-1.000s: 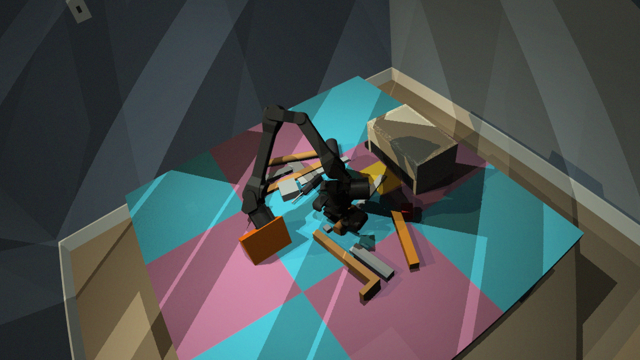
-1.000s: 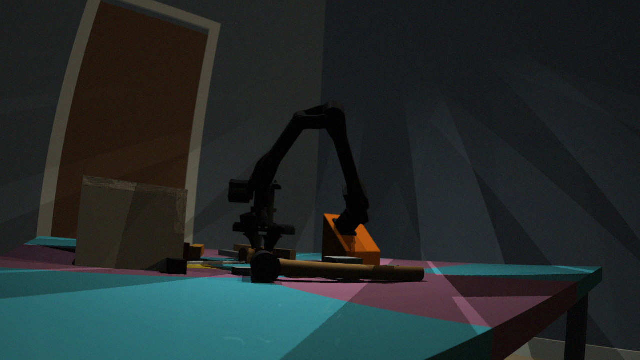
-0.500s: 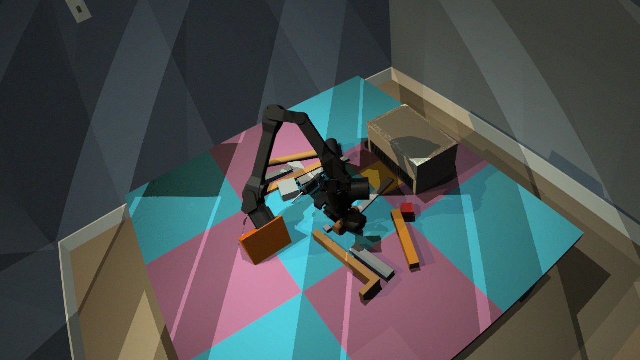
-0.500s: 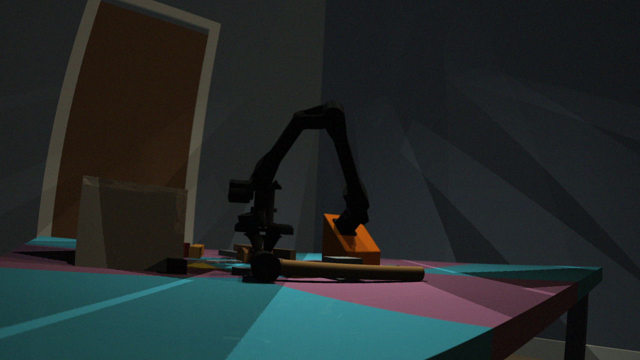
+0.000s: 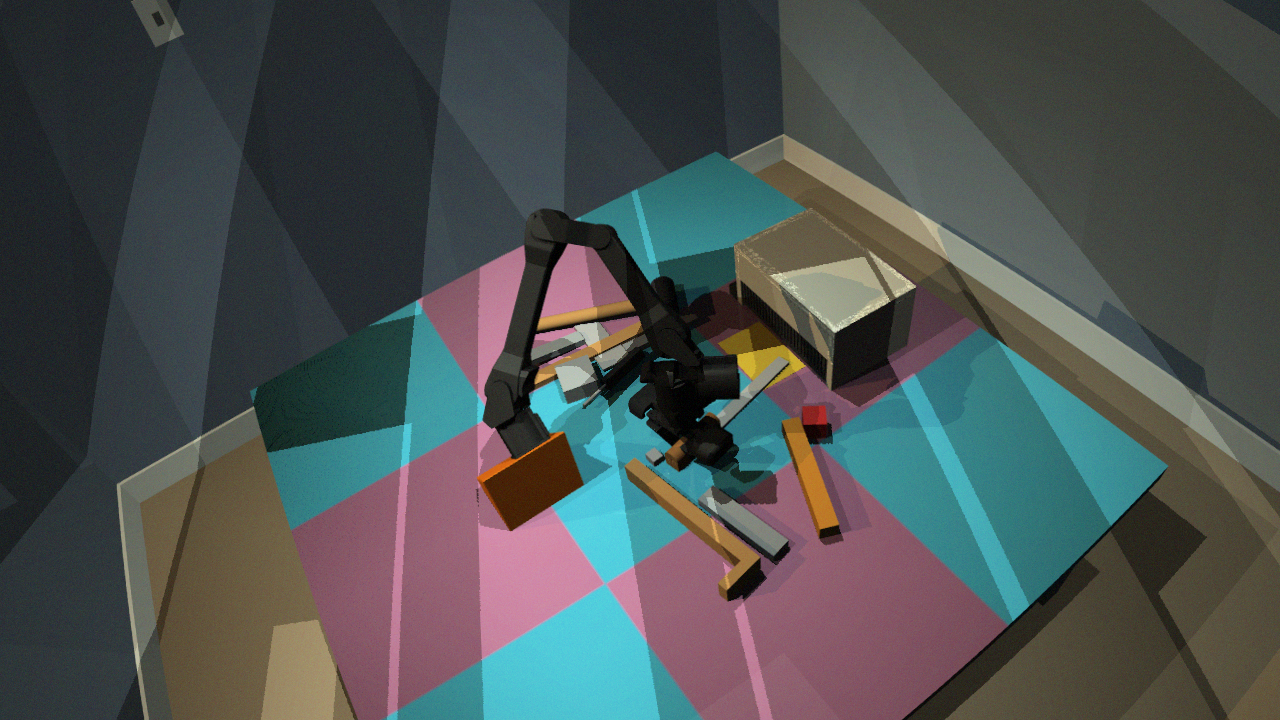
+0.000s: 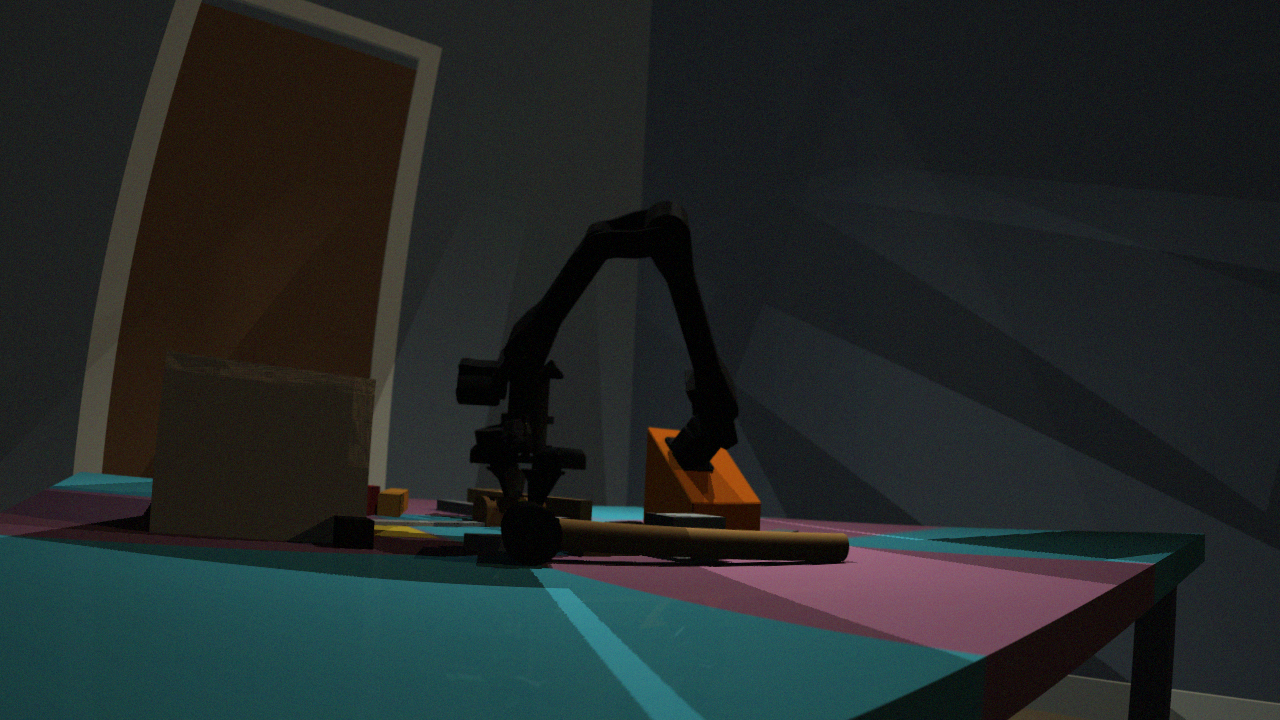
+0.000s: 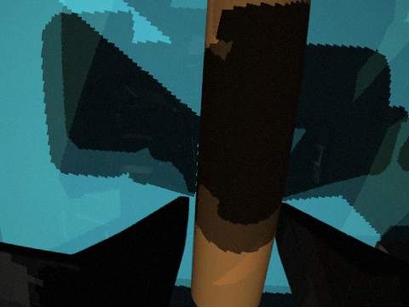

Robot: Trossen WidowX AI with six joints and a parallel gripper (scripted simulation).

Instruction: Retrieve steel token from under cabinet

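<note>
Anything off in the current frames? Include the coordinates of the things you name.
Nothing spilled or visibly broken. Untidy spot: the bars and sticks beside the arm, including a grey block point(image 5: 576, 377), lie crowded at mixed angles, some overlapping in the top view. The cabinet point(image 5: 825, 268) point(image 6: 261, 452) stands upright; its top edges look scuffed, possibly just finish. Can't make out the token.

And the top view looked steeply down from high up, taking in the whole arm point(image 5: 541, 295) point(image 6: 684, 295); the exterior sat low at the table's point(image 5: 537, 617) point(image 6: 375, 617) edge, facing across, both sharing the cabinet point(image 5: 827, 268) point(image 6: 259, 447); the wrist peered closely downward, probably at tabletop, dim there.
</note>
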